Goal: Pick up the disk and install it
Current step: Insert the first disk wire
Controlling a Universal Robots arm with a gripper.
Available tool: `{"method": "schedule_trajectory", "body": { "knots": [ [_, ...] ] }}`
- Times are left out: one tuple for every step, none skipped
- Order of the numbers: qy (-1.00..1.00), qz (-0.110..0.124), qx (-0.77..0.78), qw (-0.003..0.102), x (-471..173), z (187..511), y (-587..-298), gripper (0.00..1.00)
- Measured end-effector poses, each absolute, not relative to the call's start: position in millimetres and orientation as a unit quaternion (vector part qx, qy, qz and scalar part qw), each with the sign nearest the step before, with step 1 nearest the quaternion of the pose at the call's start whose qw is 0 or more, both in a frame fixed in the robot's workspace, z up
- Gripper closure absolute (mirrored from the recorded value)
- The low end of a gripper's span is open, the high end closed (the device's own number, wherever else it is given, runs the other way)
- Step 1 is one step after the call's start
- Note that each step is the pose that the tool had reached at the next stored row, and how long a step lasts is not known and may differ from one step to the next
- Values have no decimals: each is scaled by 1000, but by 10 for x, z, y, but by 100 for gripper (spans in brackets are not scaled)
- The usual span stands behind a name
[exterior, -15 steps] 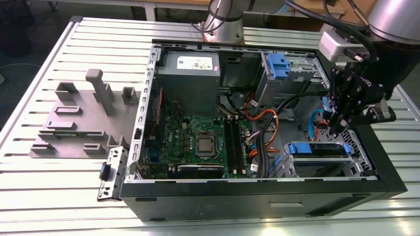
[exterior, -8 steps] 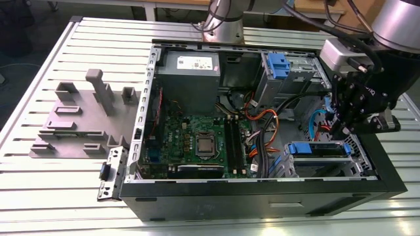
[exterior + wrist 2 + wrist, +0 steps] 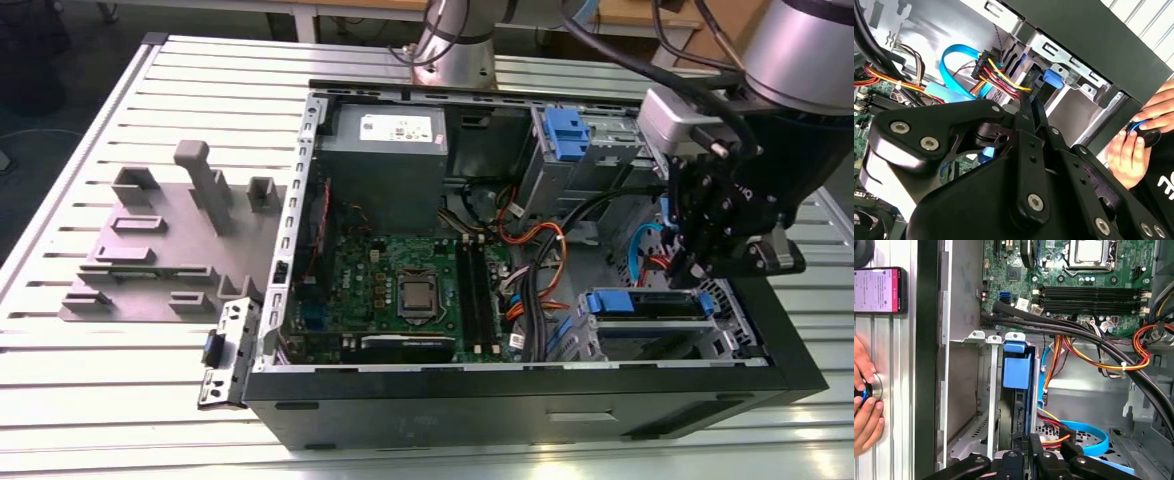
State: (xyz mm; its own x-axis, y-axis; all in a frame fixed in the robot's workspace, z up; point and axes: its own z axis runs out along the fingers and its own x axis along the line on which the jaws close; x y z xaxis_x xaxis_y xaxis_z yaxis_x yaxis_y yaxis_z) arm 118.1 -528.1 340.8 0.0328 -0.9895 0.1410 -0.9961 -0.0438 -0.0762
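The disk [image 3: 646, 304] sat in the drive cage at the front corner of the open computer case [image 3: 534, 400], on the exterior view's right, its blue bracket facing up. In the first wrist view the disk [image 3: 1016, 372] stood edge-on in a slot between metal cage walls, with the blue bracket tab at its outer end and the dark body of the drive running back toward the camera.

The arm [image 3: 801, 60] reached in from the exterior view's upper right, its wrist bent so that the gripper [image 3: 694, 270] pointed down into the case just above the disk and a little toward the cage's far end. In the first wrist view the gripper [image 3: 1026, 440] lay in line with the slot, its fingertips close against the near end of the drive. In the second wrist view the fingers [image 3: 1030, 112] were drawn together to a narrow point with next to no gap between them; whether they pinched the edge of the disk or merely touched it could not be told.

Orange, yellow and red power wires [image 3: 1089, 357] and a flat blue data cable [image 3: 1089, 432] ran beside the cage. The green motherboard [image 3: 400, 290] lay in the middle of the case, and a grey power-supply box [image 3: 387, 140] at its far end. A person's hand [image 3: 1129, 150] rested outside the case wall on a small round device. A grey fixture block [image 3: 160, 240] stood on the slatted table [image 3: 107, 380] at the exterior view's left.
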Motion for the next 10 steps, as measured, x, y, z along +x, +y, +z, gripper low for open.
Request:
{"method": "schedule_trajectory", "body": {
  "knots": [
    [-691,77,718,21,1181,3402,-5292,83],
    [-691,76,718,20,1181,3397,-5300,83],
    [-691,75,718,19,1181,3392,-5307,83],
    [-692,74,718,18,1180,3389,-5316,83],
    [-692,73,718,16,1180,3386,-5326,83],
    [-692,72,718,15,1178,3383,-5333,83],
    [-692,71,718,15,1174,3377,-5338,83],
    [-692,71,719,15,1170,3370,-5341,83],
    [-692,71,719,15,1165,3366,-5342,83],
    [-692,71,719,15,1163,3364,-5342,83]
  ]
}}
